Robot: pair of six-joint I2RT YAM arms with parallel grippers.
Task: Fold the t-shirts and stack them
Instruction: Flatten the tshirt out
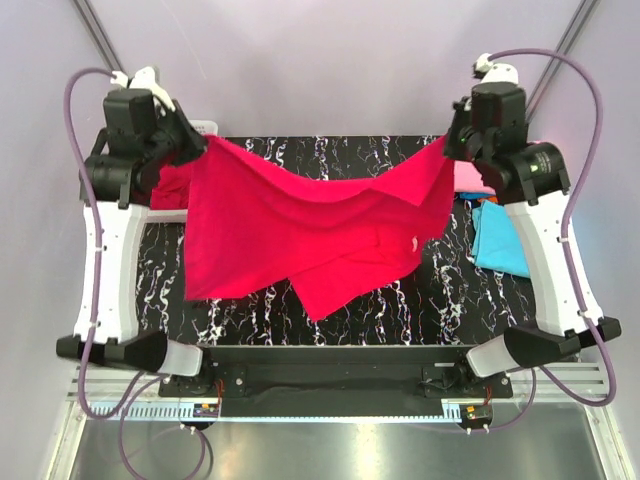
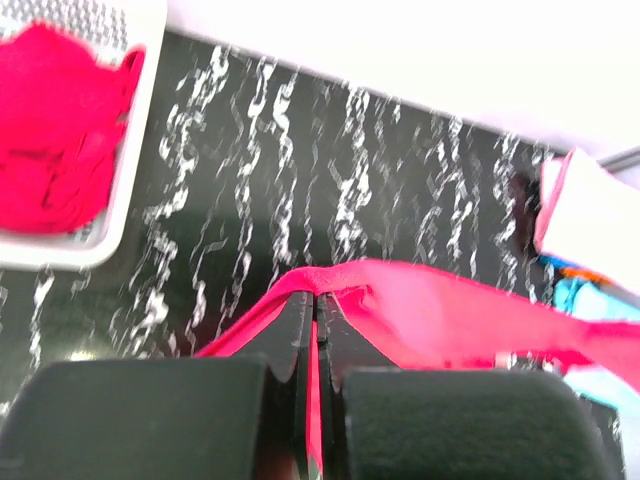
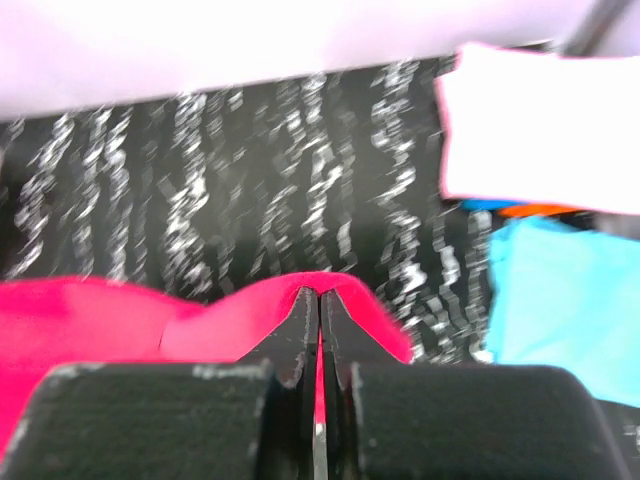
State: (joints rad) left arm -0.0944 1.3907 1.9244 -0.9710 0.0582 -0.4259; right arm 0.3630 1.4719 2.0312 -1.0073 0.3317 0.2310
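Above the desk (image 1: 450, 300), red t-shirt (image 1: 300, 215) hangs spread between both hands: left hand (image 1: 197, 150) clamped on its left top edge, right hand (image 1: 450, 145) clamped on the right. Span runs left-right, sagging mid-way; loose body drapes toward the near edge. Lay-down wants both arms moving together.

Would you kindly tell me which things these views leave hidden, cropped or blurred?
Left wrist view: the white basket is cut off by the frame corner, so how many red garments it holds is unclear.
Top view: that basket sits mostly behind the left arm and the lifted red t-shirt.
Right wrist view: blurred; orange t-shirt only a sliver at the pink t-shirt's edge.
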